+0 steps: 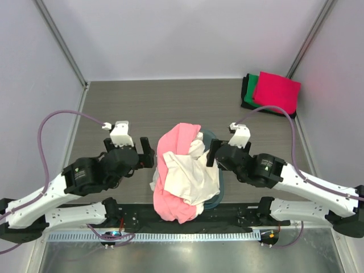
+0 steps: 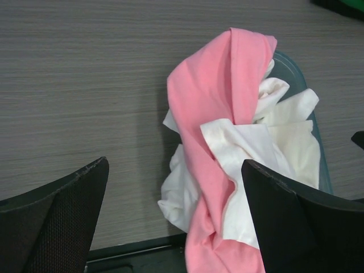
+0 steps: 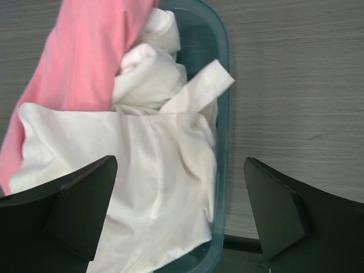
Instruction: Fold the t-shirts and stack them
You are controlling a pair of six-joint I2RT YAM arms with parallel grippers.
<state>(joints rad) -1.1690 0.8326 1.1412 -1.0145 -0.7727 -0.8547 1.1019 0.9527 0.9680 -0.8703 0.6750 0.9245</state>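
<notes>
A salmon pink t-shirt point(image 1: 170, 149) and crumpled cream white t-shirts point(image 1: 190, 176) are heaped in a teal-blue tub point(image 1: 209, 136) at the table's near middle. The pink shirt point(image 2: 219, 108) drapes over the white ones point(image 2: 284, 136) and hangs over the tub's front. A folded magenta red shirt point(image 1: 277, 91) lies on folded green point(image 1: 249, 95) and black ones at the back right. My left gripper point(image 1: 146, 152) is open and empty, left of the heap. My right gripper point(image 1: 215, 153) is open and empty, right of it, over the tub rim point(image 3: 223, 142) and white cloth point(image 3: 153, 170).
The grey wood-grain table point(image 1: 142, 108) is walled by pale panels at the back and sides. A black strip point(image 1: 227, 213) runs along the near edge, by the arm bases.
</notes>
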